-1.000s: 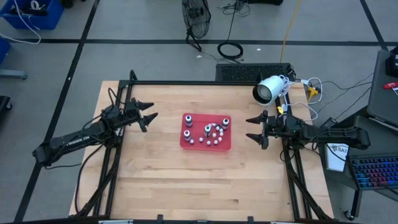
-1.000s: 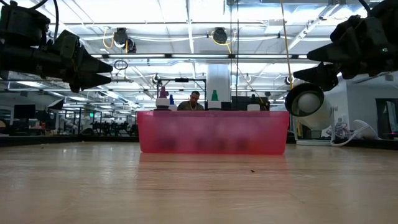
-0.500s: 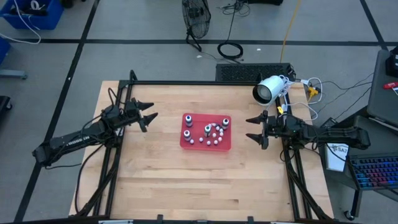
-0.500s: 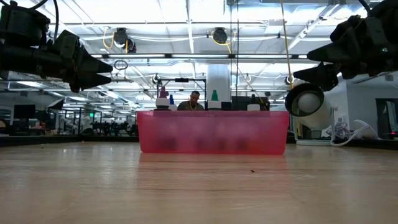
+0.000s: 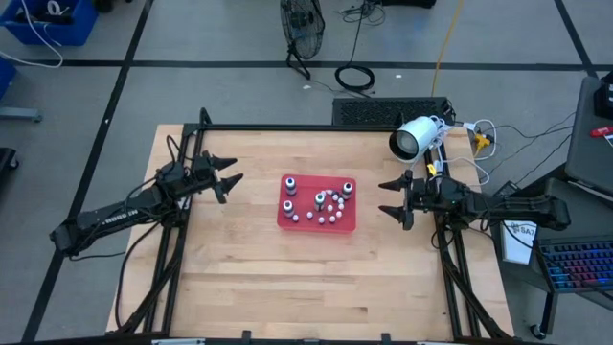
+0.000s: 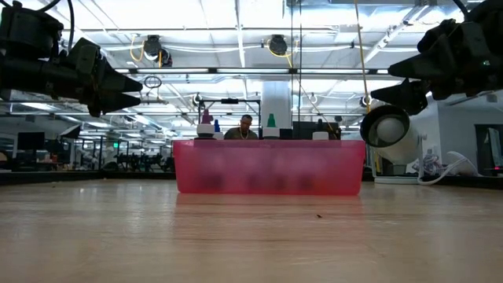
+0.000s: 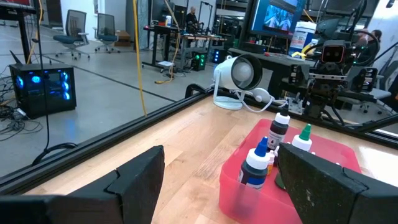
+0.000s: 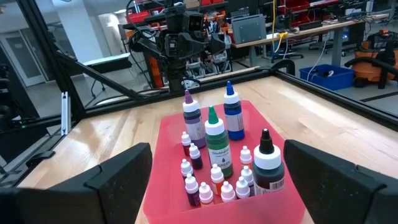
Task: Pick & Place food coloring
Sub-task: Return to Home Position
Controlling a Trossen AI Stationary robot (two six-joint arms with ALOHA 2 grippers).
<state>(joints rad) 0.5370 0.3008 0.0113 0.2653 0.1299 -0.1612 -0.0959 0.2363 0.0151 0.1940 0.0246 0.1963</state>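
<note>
While both arms hang off to its sides, the red bin (image 5: 317, 229) sits near the middle of the wooden counter (image 5: 287, 283) and holds all the food coloring (image 8: 211, 162). Four large bottles stand upright inside it: a purple-tipped bottle (image 8: 191, 118), a green bottle (image 8: 216, 148), a blue bottle (image 8: 233, 117) and a black-capped bottle (image 8: 267, 165). Each has a white collar under a pointed cap, and the green and black-capped ones show printed labels on the body. Around them crowd the small bottles (image 8: 194, 186), white-capped with red, purple and orange bodies, also upright. From counter height only the tips of the taller bottles show above the bin's translucent wall (image 6: 269, 167).

The left gripper (image 5: 233, 171) hovers above the counter on the bin's left, well apart from it, its fingers (image 7: 140, 180) spread wide with nothing between them. The right gripper (image 5: 383, 197) faces the bin from the opposite side, likewise raised, wide apart and empty. A white cylindrical device (image 5: 414, 137) stands near the counter's far right corner.
</note>
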